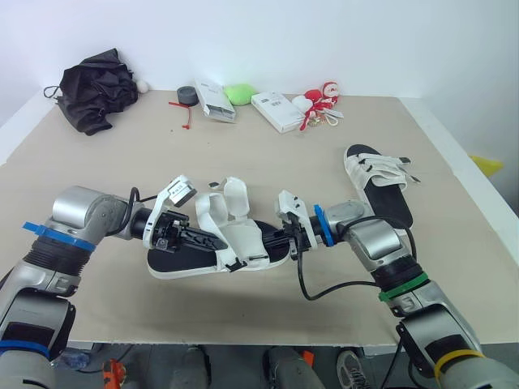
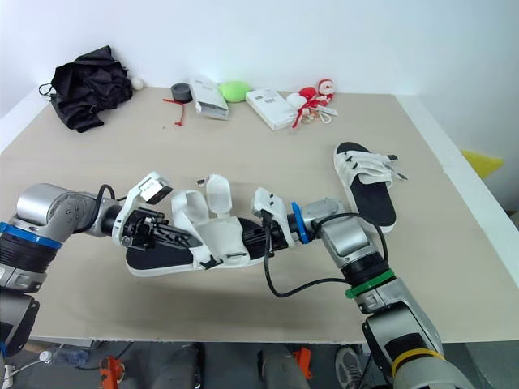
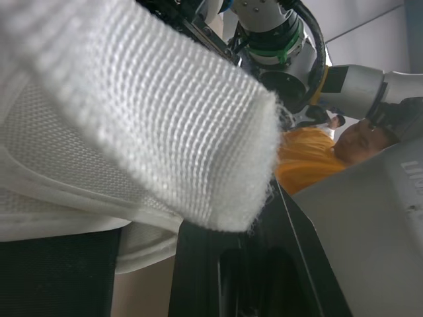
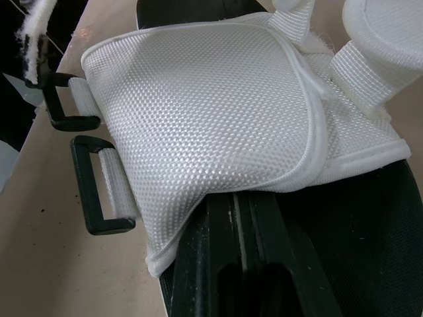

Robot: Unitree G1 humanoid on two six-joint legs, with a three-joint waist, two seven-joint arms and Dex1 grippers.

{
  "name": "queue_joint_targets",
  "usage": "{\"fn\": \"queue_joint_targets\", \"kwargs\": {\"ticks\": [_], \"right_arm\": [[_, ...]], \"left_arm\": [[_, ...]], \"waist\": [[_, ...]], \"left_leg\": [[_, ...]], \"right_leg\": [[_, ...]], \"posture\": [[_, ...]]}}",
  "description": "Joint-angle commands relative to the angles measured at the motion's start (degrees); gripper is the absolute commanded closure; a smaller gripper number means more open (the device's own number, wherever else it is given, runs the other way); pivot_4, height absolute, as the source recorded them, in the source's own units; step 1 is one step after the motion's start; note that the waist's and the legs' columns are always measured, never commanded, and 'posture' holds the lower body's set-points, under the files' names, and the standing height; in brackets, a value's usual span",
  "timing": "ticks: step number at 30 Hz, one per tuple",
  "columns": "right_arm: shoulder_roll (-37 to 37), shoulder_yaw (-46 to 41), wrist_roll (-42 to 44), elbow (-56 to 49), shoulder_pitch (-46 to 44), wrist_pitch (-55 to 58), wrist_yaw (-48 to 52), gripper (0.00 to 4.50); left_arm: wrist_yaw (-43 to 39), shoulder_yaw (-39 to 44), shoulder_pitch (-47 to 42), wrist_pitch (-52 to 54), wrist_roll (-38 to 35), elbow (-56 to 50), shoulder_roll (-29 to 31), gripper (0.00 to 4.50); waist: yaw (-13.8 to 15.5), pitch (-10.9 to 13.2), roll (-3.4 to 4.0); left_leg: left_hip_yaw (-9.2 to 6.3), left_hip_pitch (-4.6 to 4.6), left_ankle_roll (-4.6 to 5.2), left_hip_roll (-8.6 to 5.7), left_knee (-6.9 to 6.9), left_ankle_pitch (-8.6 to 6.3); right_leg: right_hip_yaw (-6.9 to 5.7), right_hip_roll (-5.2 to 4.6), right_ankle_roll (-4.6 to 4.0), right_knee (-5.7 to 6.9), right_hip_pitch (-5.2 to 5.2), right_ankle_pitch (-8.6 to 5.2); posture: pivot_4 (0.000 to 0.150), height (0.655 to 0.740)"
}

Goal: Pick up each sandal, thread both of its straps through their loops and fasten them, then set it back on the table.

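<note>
Because the black-soled sandal with a white mesh upper (image 1: 243, 243) appears to hang just above the beige table (image 1: 122, 170), near six o'clock of the tabletop, its support depends on one end grip. The likely failure is a slip. The right gripper bears the whole sandal by one end, and it may droop, twist or drop. One white webbing strap stands loose and curls toward twelve o'clock, the other is held by the left gripper, while the black plastic loops (image 4: 99, 198) sit empty on the opposite edge, so a strap end could spring away or miss its narrow slot. The mesh flap also lies over the right fingers and could be pinched along with the sole.

The left gripper (image 1: 190, 237) reaches in from nine o'clock, closed on a white strap of the sandal. The right gripper (image 1: 281, 241) comes from three o'clock, its fingers close together on one end of the sandal. A second black-and-white sandal (image 1: 377, 182) lies flat toward three o'clock, well apart.
</note>
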Motion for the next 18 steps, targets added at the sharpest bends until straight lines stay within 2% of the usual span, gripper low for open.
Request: {"fn": "queue_joint_targets", "kwargs": {"ticks": [1, 7, 18], "right_arm": [[-0.5, 1.3, -2.2, 1.4, 1.5, 0.9, -1.6, 4.5], [-0.5, 1.2, -2.1, 0.9, 1.9, 1.1, -1.7, 4.5], [-0.6, 1.3, -2.0, 0.6, 2.4, 1.3, -1.9, 4.5]], "left_arm": [[0.0, 0.5, -1.0, -1.6, 1.5, -0.3, -0.7, 4.4], [5.8, 4.9, -3.7, -2.9, 2.4, 2.0, -6.7, 4.4], [0.6, 2.9, -1.8, 2.3, -0.5, -6.3, -1.4, 4.4]], "waist": [[0.0, 0.0, 0.0], [0.1, 0.0, 0.0], [0.0, 0.0, 0.01]], "left_leg": [[0.0, 0.0, 0.0, 0.0, 0.0, 0.0], [-0.04, -0.01, 0.01, 0.0, 0.09, 0.01], [-0.08, -0.01, 0.02, 0.0, 0.08, 0.01]], "right_leg": [[0.0, 0.0, 0.0, 0.0, 0.0, 0.0], [-0.03, 0.0, 0.03, 0.01, 0.06, 0.04], [-0.04, 0.02, 0.05, 0.02, 0.07, 0.05]], "posture": [[0.15, 0.738], [0.15, 0.738], [0.15, 0.738]]}}
